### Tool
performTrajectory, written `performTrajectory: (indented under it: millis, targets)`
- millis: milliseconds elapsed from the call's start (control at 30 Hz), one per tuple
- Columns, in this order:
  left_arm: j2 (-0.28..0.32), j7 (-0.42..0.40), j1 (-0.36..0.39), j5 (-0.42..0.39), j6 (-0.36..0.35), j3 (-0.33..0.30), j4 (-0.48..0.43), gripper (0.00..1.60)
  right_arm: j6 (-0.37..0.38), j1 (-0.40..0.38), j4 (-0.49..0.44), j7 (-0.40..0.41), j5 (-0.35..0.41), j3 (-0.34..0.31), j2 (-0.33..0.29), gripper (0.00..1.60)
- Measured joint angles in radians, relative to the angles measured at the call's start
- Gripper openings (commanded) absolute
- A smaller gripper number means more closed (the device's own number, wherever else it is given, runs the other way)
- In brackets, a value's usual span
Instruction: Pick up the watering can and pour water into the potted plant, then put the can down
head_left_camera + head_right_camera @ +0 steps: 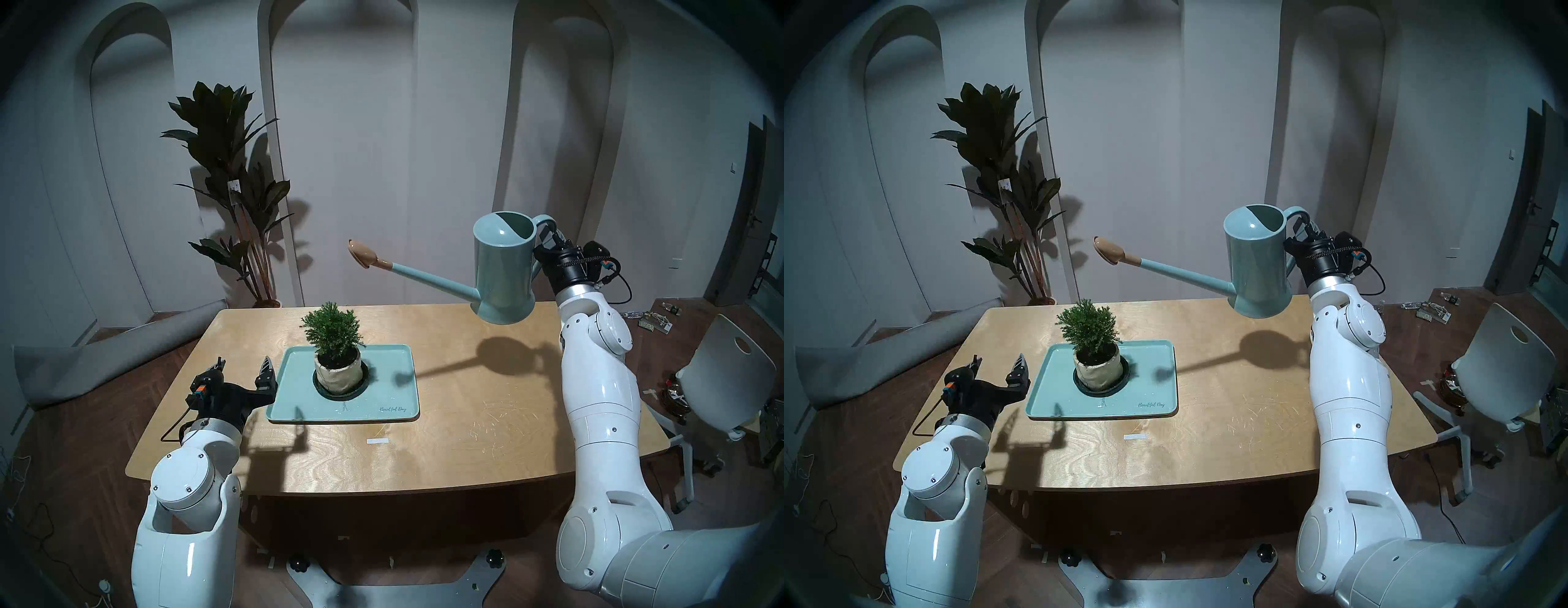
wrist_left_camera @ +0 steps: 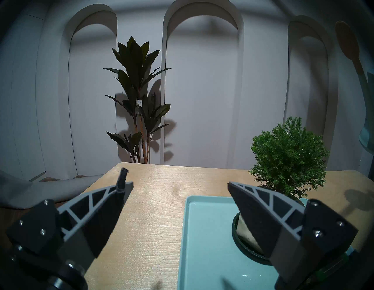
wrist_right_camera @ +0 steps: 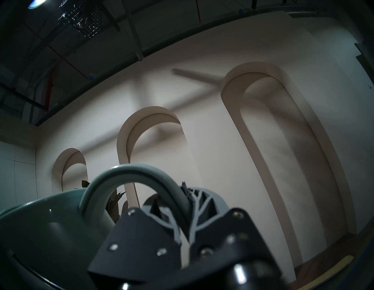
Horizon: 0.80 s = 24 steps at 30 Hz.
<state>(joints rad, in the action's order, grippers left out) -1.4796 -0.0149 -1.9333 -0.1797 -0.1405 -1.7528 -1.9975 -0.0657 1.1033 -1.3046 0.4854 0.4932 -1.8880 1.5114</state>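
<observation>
Two arms: we see both over the counter [image 1: 466,403], the left low at its near-left part, the right raised high at its far-right edge.
Counter: pale wood; it carries a tray [image 1: 394,382] near its middle.
Floor plant [image 1: 229,170]: tall, dark, broad-leaved, standing behind the counter's far-left corner against the arched wall.
Chair [image 1: 721,382]: white, off to the right, well apart from the counter.
Tray: pale teal, flat; the plant sits near its middle.
Can [image 1: 505,271]: pale teal, held in the air above the counter's far-right edge, close to upright; its spout reaches left and slightly up, the tan rose [image 1: 362,253] above and to the right of the plant, clear of it.
Plant [image 1: 333,335]: bushy green shrub in a cream pot [image 1: 337,373] on a black saucer, upright.
Right gripper [image 3: 185,210]: we see its fingers closed on the can's loop handle [image 3: 129,174], gripping the outer side of the loop.
Left gripper [image 1: 244,367]: fingers spread wide, holding nothing, just beside the tray's left edge.
Tape [image 1: 377,441]: a small white strip on the counter, in front of the tray.
</observation>
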Motion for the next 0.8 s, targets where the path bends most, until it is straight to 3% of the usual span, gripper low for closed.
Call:
performTrajectory:
  millis: [800]
  targets:
    - [0.000, 0.000, 0.000, 0.000, 0.000, 0.000, 0.000, 1.60, -0.075, 0.041, 0.164, 0.129, 0.108, -0.110, 0.044, 0.00]
